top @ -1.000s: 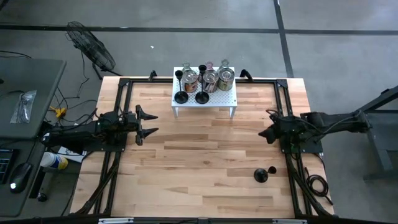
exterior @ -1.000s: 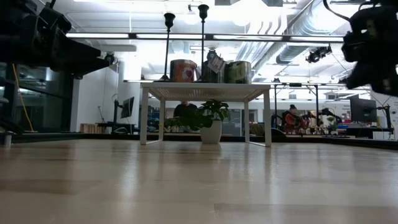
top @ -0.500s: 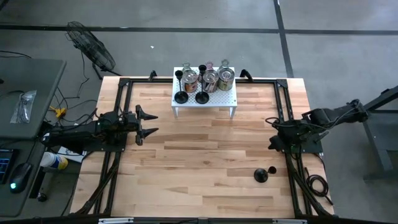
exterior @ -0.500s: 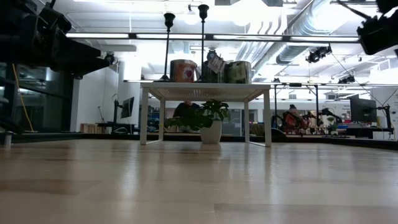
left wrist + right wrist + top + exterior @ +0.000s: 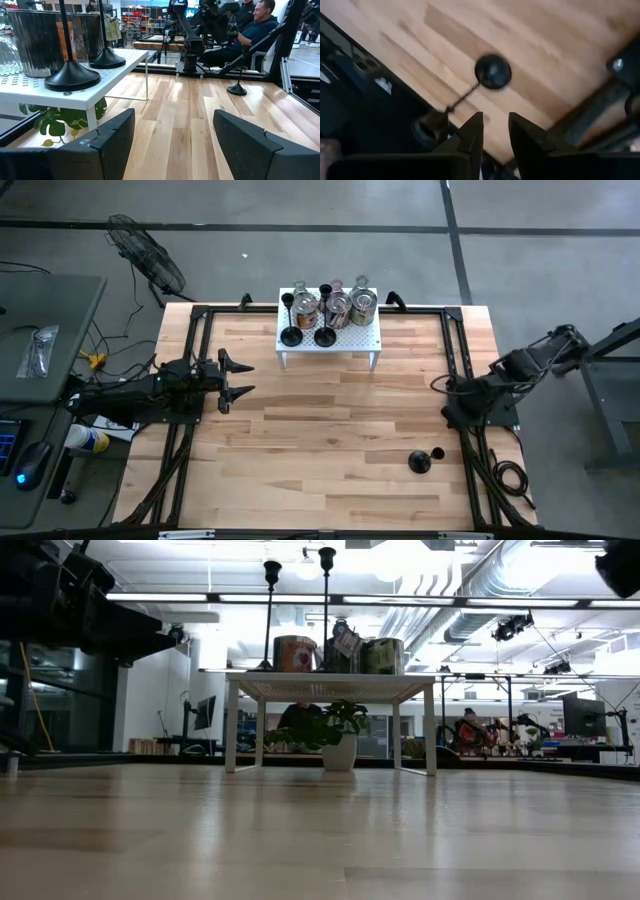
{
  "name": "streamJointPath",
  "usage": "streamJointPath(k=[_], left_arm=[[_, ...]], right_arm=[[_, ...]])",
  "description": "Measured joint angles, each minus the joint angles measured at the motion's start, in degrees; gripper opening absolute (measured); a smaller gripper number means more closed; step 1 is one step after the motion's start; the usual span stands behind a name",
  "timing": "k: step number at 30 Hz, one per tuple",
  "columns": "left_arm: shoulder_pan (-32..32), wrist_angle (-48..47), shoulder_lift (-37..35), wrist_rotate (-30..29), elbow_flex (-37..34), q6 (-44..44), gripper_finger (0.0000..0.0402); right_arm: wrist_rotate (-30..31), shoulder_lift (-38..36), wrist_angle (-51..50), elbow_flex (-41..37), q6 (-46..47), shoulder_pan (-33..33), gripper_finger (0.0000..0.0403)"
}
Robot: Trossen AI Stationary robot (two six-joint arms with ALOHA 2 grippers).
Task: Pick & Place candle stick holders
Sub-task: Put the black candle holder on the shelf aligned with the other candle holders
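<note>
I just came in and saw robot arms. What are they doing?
They are moving candle stick holders around. Most sit on the white rack at the back of the wooden table. One black candle stick holder stands alone on the table near the front right corner. The right gripper hangs behind and to the right of it with its fingers slightly apart, holding nothing. The left gripper waits over the left side of the table, open and empty.

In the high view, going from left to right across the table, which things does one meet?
Left gripper → white perforated rack with candle stick holders → black candle stick holder standing alone on the wood → right gripper.
</note>
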Motion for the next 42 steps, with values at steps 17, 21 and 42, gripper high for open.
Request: streamJointPath(k=[17, 21, 42], left_arm=[[0.00, -0.01, 0.00, 0.00, 0.00, 0.00, 0.0265], [0.01, 0.00, 0.00, 0.00, 0.00, -0.01, 0.0265], [0.02, 0.00, 0.00, 0.00, 0.00, -0.02, 0.0265]], right_arm=[[5.68, 10.25, 1.30, 0.31, 12.42, 26.99, 0.0077], [6.53, 15.08, 3.24, 0.31, 13.66, 32.43, 0.0077], [21.78, 37.44, 11.97, 0.26, 14.41, 45.37, 0.0231]])
